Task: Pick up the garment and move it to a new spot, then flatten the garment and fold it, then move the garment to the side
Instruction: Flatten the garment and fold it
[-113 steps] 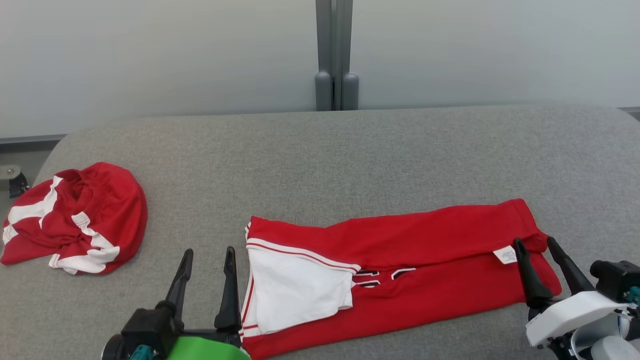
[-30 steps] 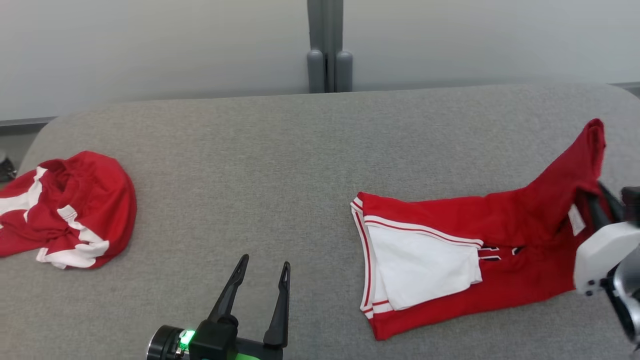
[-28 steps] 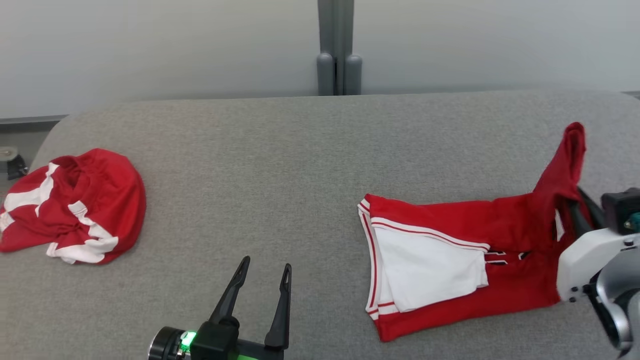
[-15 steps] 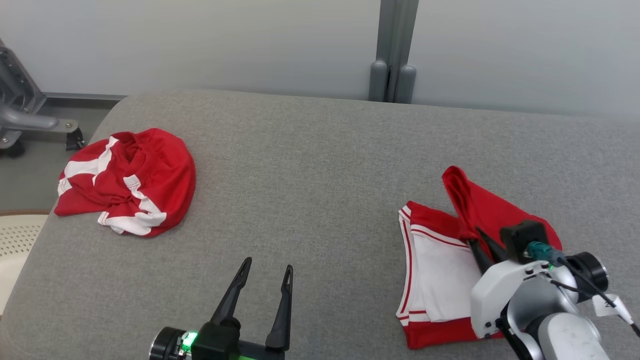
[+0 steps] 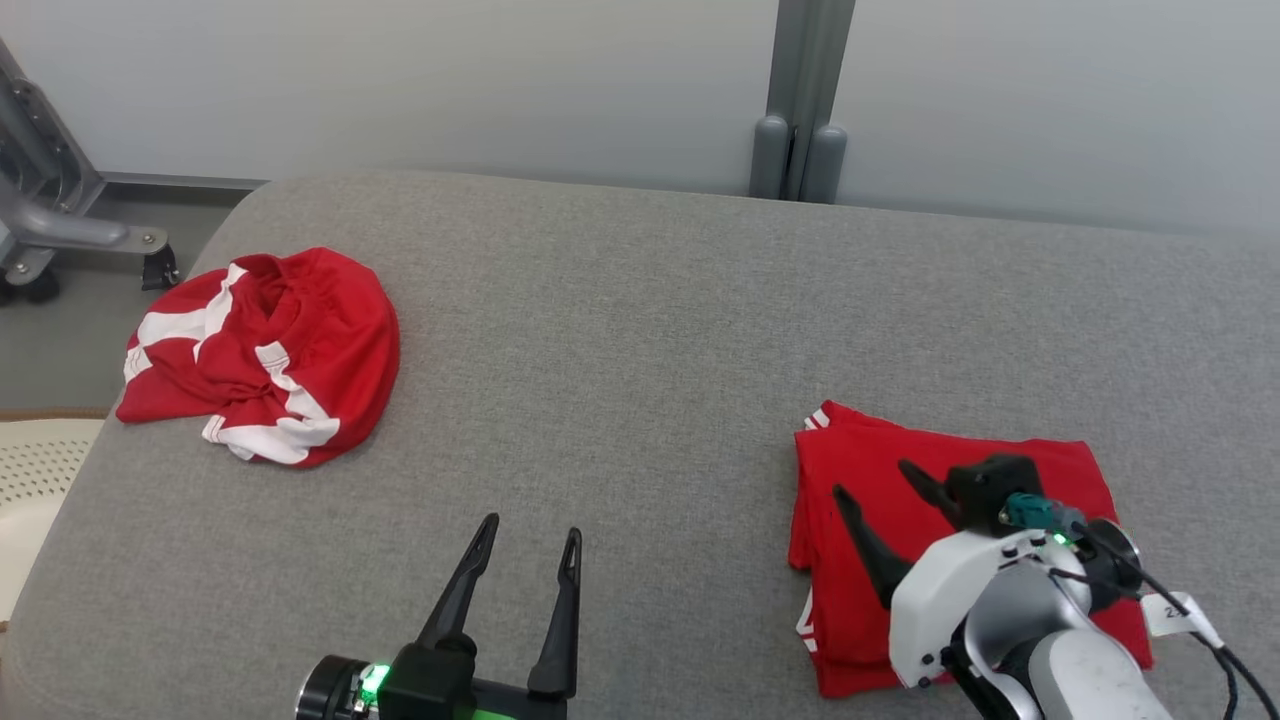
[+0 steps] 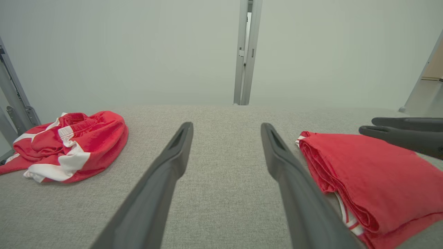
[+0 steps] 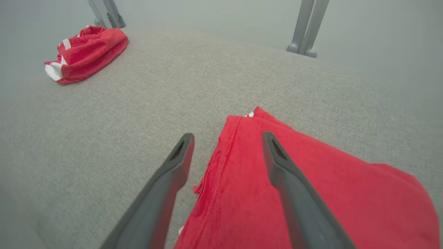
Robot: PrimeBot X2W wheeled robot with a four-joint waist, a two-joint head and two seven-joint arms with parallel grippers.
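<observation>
Crumpled red-white cloth on grey table; post behind.

My red garment lies folded into a compact, roughly rectangular stack, flat on the grey fabric surface ahead on my right. Plain red cloth faces up, and white trim peeks from the layered edges.

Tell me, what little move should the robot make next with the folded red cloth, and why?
Probably draw the open right gripper back to the right, off the folded red fabric garment beneath it. The garment lies as a neat stack on the grey padded table, and the gripper's fingers are spread over it holding nothing, so the hand can come away before the garment is moved aside.
</observation>
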